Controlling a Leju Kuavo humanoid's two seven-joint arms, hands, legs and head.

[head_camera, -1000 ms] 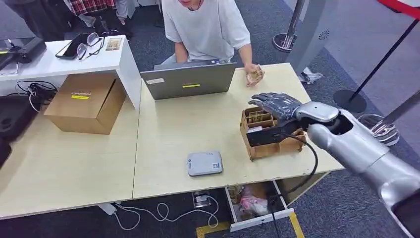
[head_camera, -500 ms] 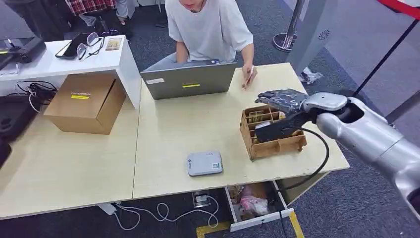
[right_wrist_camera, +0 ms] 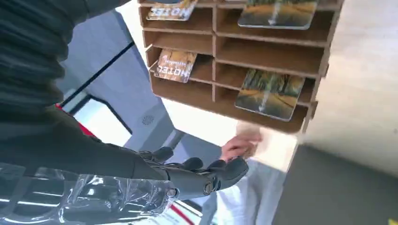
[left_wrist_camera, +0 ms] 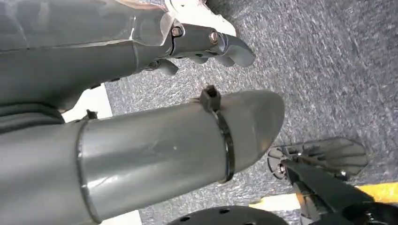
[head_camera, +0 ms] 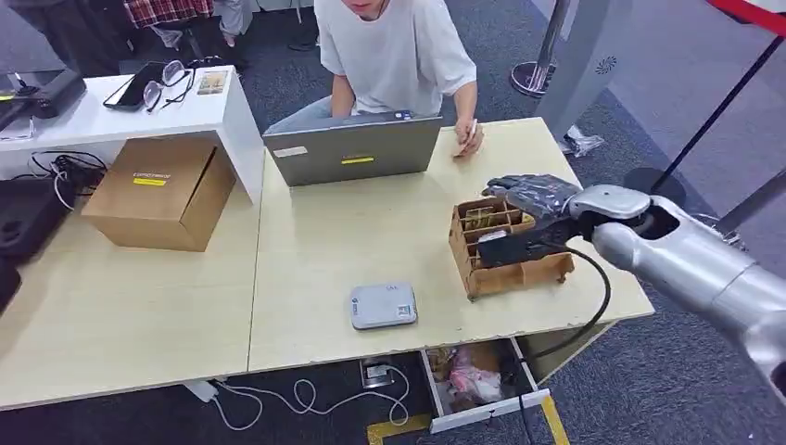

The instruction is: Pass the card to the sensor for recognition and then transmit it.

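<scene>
The robot's right hand (head_camera: 533,197) hovers over the slotted cardboard card rack (head_camera: 505,250) at four o'clock on the pale wood-grain counter (head_camera: 306,250), dark fingers (right_wrist_camera: 206,176) spread and holding nothing. Glossy printed cards (right_wrist_camera: 270,91) sit in their compartments (none lifted yet). The flat grey rounded sensor (head_camera: 383,305) waits at six o'clock; picking, scanning and handover all appear to remain.

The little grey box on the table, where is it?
In the head view the grey box lies flat near the table's front edge, left of the wooden card rack and in front of the laptop.
</scene>
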